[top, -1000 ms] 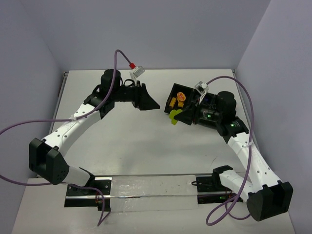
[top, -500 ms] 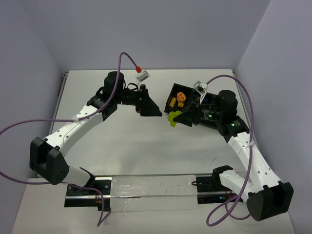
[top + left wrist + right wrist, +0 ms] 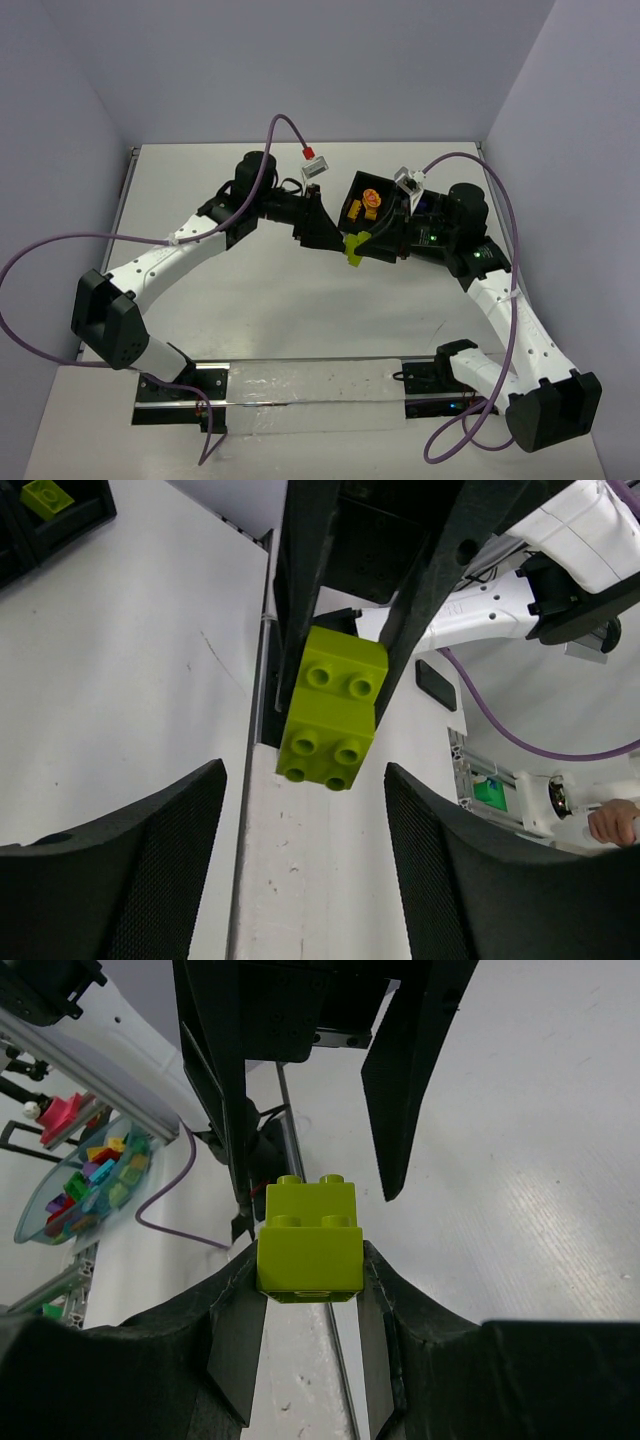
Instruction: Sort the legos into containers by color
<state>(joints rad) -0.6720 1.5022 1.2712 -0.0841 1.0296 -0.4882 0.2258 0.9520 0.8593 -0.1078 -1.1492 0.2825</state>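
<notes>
The right claw [image 3: 310,1260] is clamped on a lime green brick [image 3: 333,708]. It holds the brick by its sides in the air above the surface [image 3: 300,310], about midway between the left and right edges and nearer the far edge. That puts it just off the near-left corner of the black tray [image 3: 372,177]. The left claw [image 3: 302,775] faces the brick head-on, jaws apart, with the brick's free end already between its fingertips.

This looks like a hand-over, and the risk is in the overlap. Both claws line up on the same two faces of the brick, and only its free end pokes out past the right claw's fingers. The left pads could therefore close on those fingers, or take so shallow a bite that the brick twists out. If the right claw lets go early, the brick drops to the surface. The orange bricks [image 3: 370,200] lie close by in the tray, so a loose brick might land among them. The right arm hides much of the tray, so which compartment is nearest is unclear.
</notes>
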